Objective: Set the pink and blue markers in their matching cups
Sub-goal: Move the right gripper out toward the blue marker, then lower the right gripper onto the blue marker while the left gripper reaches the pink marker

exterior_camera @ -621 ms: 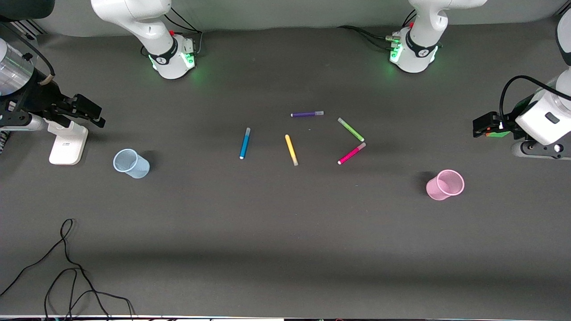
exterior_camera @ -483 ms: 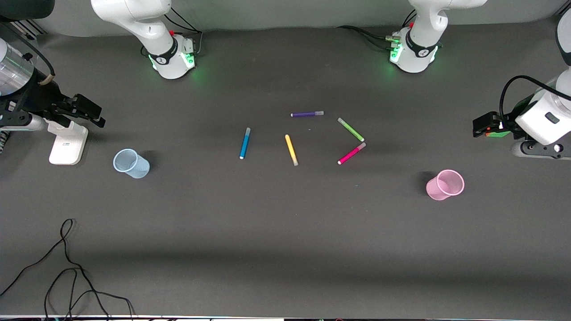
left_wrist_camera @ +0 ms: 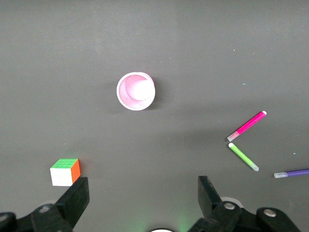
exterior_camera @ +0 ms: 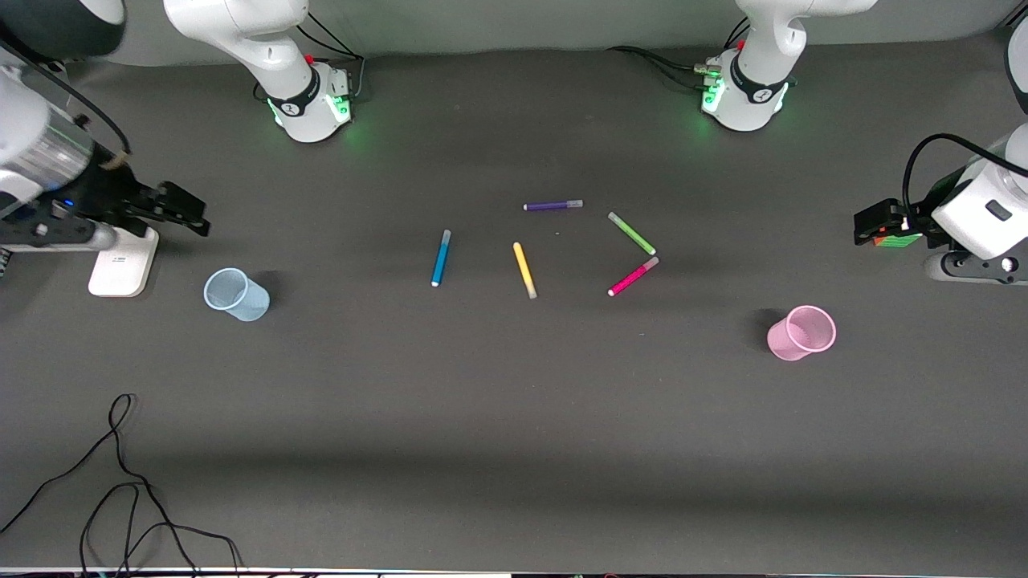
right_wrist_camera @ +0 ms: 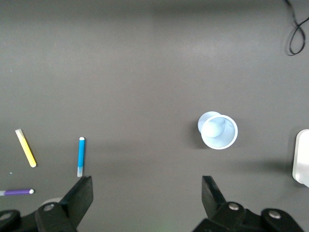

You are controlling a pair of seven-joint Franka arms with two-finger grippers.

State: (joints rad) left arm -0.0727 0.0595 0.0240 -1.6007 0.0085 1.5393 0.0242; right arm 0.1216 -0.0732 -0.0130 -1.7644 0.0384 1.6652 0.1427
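The blue marker (exterior_camera: 440, 258) and the pink marker (exterior_camera: 633, 276) lie on the table's middle, among other markers. The pale blue cup (exterior_camera: 235, 294) stands toward the right arm's end, the light pink cup (exterior_camera: 801, 331) toward the left arm's end. My right gripper (exterior_camera: 183, 215) is open and empty, up in the air near the blue cup. My left gripper (exterior_camera: 871, 226) is open and empty at the left arm's end of the table. The right wrist view shows the blue cup (right_wrist_camera: 218, 130) and blue marker (right_wrist_camera: 80, 156). The left wrist view shows the pink cup (left_wrist_camera: 136, 91) and pink marker (left_wrist_camera: 246, 125).
A yellow marker (exterior_camera: 524, 270) lies between the two task markers, a green marker (exterior_camera: 631, 233) and a purple marker (exterior_camera: 552, 205) farther back. A colour cube (left_wrist_camera: 64, 171) sits under the left gripper. A white stand (exterior_camera: 122, 261) is near the right gripper. A black cable (exterior_camera: 120, 482) lies at the near edge.
My right gripper has moved a little toward the table's middle, and the arm has shifted. My left gripper has barely moved. Markers and cups have not moved.
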